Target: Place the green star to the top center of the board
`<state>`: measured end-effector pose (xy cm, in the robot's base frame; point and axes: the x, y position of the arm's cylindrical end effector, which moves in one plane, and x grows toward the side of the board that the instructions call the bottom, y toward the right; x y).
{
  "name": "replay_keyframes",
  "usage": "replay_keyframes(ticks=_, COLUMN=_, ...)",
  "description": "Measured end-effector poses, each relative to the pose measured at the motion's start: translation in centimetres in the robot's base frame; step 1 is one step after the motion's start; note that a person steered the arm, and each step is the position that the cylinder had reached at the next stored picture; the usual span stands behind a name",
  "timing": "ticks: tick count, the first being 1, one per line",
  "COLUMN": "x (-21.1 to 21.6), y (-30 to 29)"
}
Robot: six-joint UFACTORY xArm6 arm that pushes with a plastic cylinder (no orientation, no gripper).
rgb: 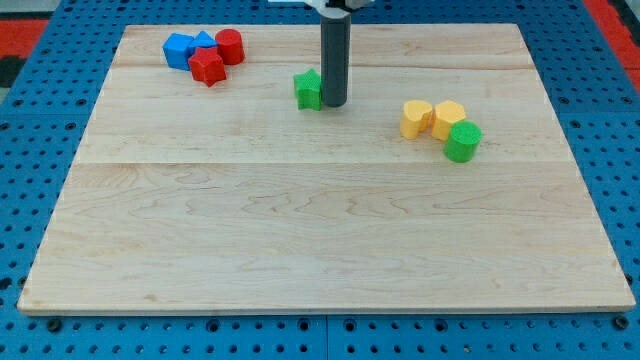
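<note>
The green star (308, 89) lies on the wooden board (320, 220) near the view's top, a little left of centre. My tip (333, 104) rests on the board right against the star's right side. The dark rod rises straight up from there and leaves the view at the top.
At the view's top left a blue block (180, 49), another blue block (204, 41), a red cylinder (230, 46) and a red star (208, 67) sit clustered. At the right two yellow blocks (416, 118) (448, 118) touch a green cylinder (462, 141).
</note>
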<state>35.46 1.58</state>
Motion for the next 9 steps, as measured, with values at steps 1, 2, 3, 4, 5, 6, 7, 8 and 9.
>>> replay_keyframes(ticks=1, x=2.0, y=-1.9)
replay_keyframes(ticks=2, x=-0.2, y=-3.3)
replay_keyframes(ticks=3, x=-3.5, y=0.4)
replay_keyframes(ticks=4, x=-6.6, y=1.2)
replay_keyframes(ticks=5, x=-3.3, y=4.8)
replay_keyframes(ticks=6, x=-2.6, y=0.8)
replay_keyframes(ticks=7, x=-4.1, y=-3.3)
replay_keyframes(ticks=8, x=-7.5, y=-1.5)
replay_keyframes(ticks=9, x=-9.5, y=0.1)
